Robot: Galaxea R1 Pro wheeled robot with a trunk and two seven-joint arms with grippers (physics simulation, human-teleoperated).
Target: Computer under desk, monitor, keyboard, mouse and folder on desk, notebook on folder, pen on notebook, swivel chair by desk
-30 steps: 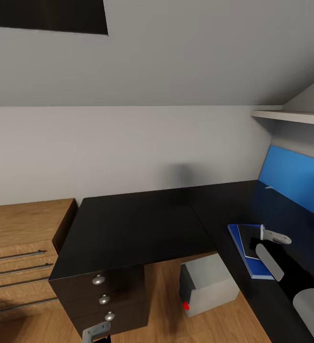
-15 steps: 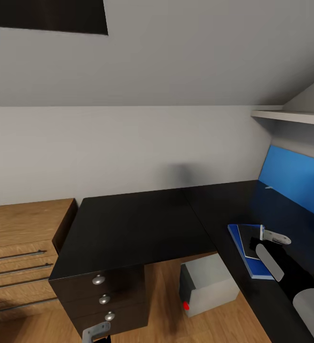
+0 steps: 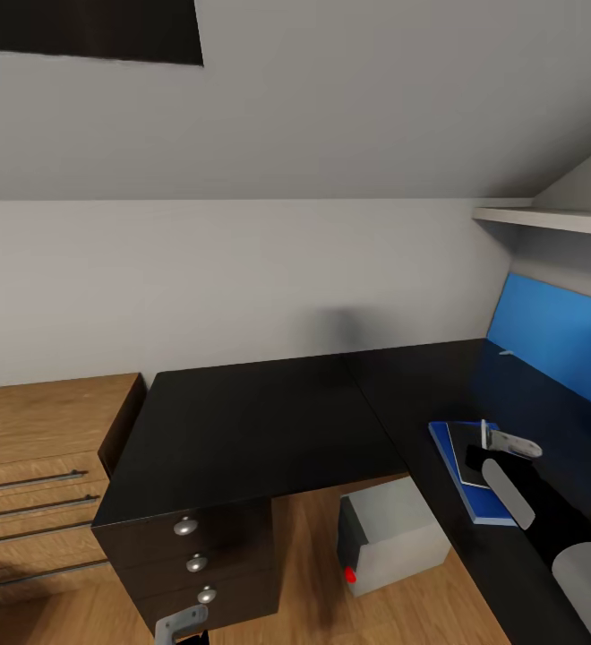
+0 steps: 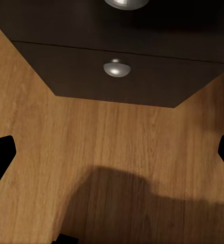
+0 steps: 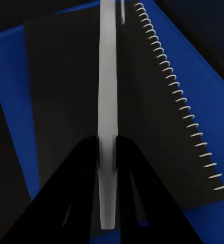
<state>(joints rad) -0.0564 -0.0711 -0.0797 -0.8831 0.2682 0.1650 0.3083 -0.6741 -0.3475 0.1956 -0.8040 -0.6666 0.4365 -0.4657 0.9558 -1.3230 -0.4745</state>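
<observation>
On the right wing of the black desk (image 3: 260, 421) lies a blue folder (image 3: 488, 512) with a black spiral notebook (image 3: 466, 452) stacked on it. My right gripper (image 3: 492, 441) hovers just over the notebook, shut on a slim grey pen (image 3: 483, 433). The right wrist view has the pen (image 5: 108, 76) running between the gripper (image 5: 108, 152) fingers, above the notebook (image 5: 158, 127) and the folder (image 5: 10, 101). The grey computer (image 3: 394, 533) stands on the floor under the desk. My left gripper (image 3: 181, 624) hangs low by the desk drawers, open (image 4: 112, 152) over the wooden floor.
A black drawer unit (image 3: 192, 560) with round knobs (image 4: 116, 67) fills the desk's left end. A wooden dresser (image 3: 36, 466) stands to its left. A blue panel (image 3: 555, 336) and a white shelf (image 3: 546, 218) line the right wall.
My right gripper has shifted slightly left over the notebook, and the pen now stands more upright. The left arm and the view are unchanged.
</observation>
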